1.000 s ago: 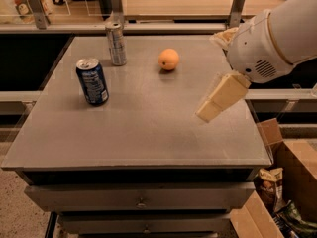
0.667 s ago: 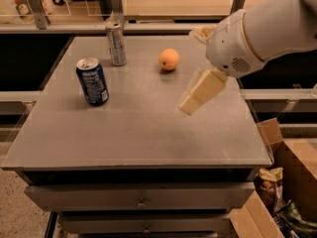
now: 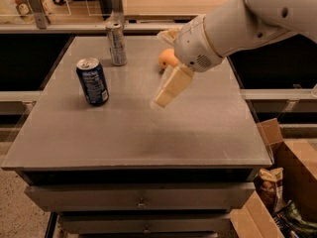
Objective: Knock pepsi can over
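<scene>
The gripper (image 3: 166,95), wide open, hangs mid-frame, right of the pepsi can (image 3: 92,82); a wide sweep could miss it or topple the silver can (image 3: 116,43).

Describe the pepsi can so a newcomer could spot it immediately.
On the grey table, look at the left half, well left of the gripper hovering over the middle. The pepsi can stands upright there, nearer the front than the slim silver can. It is the short, stout, dark-blue one with white print.
</scene>
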Robot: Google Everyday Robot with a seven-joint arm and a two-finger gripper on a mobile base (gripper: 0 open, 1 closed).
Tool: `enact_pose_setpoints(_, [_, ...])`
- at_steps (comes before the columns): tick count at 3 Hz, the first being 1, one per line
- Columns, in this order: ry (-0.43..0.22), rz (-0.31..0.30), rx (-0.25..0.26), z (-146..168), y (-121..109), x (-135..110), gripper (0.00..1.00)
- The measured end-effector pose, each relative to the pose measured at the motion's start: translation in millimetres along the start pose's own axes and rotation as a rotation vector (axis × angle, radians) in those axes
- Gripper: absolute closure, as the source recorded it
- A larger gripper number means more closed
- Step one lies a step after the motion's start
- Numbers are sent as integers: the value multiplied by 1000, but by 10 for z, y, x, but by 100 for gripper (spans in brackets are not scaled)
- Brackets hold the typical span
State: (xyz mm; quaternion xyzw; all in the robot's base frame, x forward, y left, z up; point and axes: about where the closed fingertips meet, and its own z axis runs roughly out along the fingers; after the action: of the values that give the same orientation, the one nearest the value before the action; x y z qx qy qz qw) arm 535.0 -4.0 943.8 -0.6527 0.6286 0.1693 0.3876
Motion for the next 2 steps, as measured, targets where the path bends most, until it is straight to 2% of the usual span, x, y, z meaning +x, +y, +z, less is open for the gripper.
enact_pose_setpoints(2, [-168,2,-94,508,-84,-144,0])
